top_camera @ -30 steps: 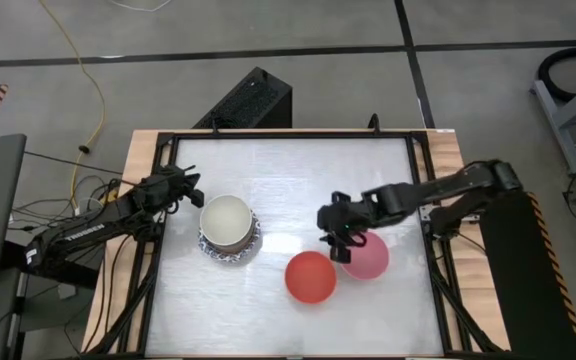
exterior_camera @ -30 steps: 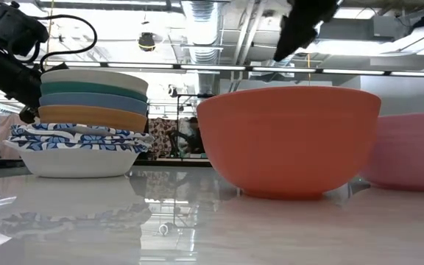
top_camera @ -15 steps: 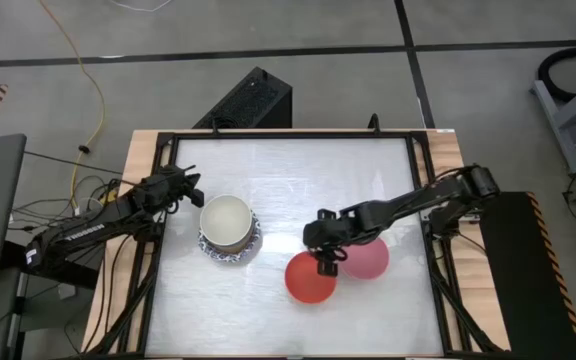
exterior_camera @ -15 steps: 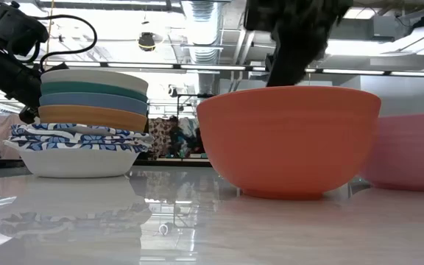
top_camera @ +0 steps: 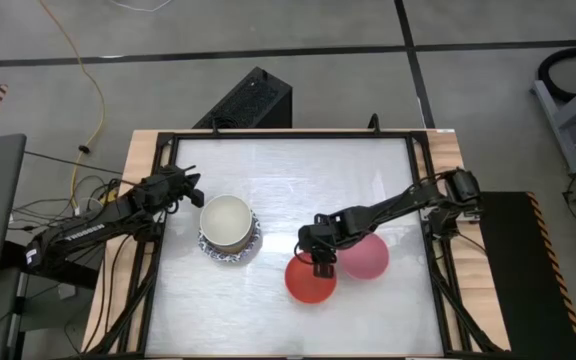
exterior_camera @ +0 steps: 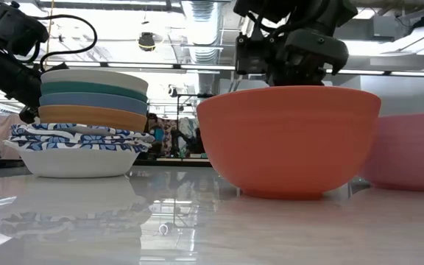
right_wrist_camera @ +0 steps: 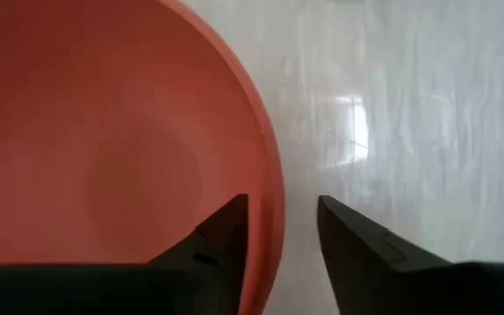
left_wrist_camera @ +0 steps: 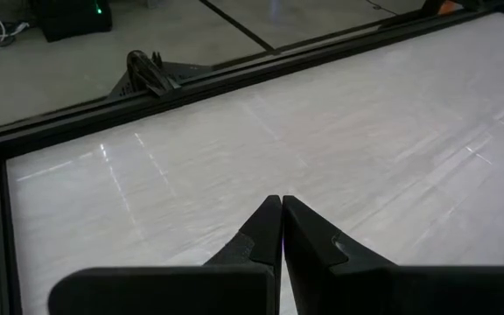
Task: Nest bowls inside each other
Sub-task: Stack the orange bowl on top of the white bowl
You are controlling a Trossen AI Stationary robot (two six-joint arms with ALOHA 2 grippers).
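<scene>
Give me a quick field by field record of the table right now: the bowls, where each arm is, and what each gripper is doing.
stack: nested bowls, cream bowl on top, blue-patterned white ones at the bottom
loose bowls: red bowl, pink bowl, side by side
right gripper: open, fingers straddling the red bowl's rim, one inside, one outside
left gripper: shut, empty, beside the stack
task state: red and pink bowls not yet nested
</scene>
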